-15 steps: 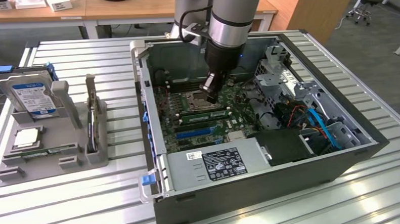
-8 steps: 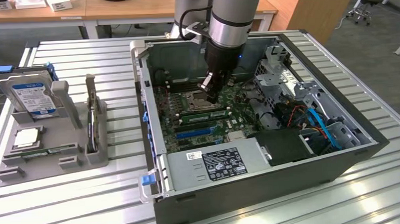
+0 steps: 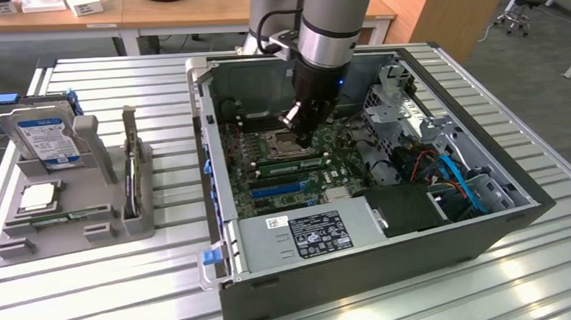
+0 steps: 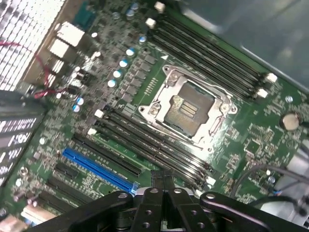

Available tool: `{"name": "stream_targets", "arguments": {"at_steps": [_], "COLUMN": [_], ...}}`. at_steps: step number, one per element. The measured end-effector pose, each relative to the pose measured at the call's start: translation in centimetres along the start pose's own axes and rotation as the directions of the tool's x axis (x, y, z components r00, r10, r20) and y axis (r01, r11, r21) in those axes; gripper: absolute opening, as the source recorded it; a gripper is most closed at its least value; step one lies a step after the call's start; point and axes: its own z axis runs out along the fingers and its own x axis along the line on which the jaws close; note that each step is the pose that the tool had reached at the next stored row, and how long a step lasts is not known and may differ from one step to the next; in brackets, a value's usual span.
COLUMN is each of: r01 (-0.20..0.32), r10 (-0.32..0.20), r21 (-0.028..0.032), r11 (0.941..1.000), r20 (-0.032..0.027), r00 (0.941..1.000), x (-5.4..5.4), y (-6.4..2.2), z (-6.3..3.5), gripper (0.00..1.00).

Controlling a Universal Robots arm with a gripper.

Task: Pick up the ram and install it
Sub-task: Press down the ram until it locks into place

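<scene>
Tool: the tool [image 3: 302, 136] hangs inside the open computer case [image 3: 462, 228], fingers pressed together, gripping nothing visible, just above the memory slots [image 4: 159, 154].
Nearest parts: empty processor socket [image 4: 187, 107] beside the slots; blue expansion slot [image 4: 99, 169] further out.
In the way: drive cage [image 3: 399, 104] and cables [image 3: 455, 178] crowd the exterior view's right.
Ram: the ram [image 3: 65, 219] lies in the grey holder [image 3: 96, 237] on the bench [image 3: 127, 282], well apart, near the hard drive [image 3: 45, 138] and the processor chip [image 3: 38, 196].
</scene>
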Motion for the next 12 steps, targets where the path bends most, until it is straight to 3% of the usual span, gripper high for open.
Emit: {"name": "stream_targets", "arguments": {"at_steps": [6,12], "r01": [-0.106,-0.21], "r10": [0.106,0.21], "r21": [0.001,0.0018], "r11": [0.9944,0.9777], "r20": [0.0026,0.0052], "r00": [0.9944,0.9776], "x": [0.0,0.01], "y": [0.0,0.0], "z": [0.01,0.03], "gripper": [0.1,0.1]}}
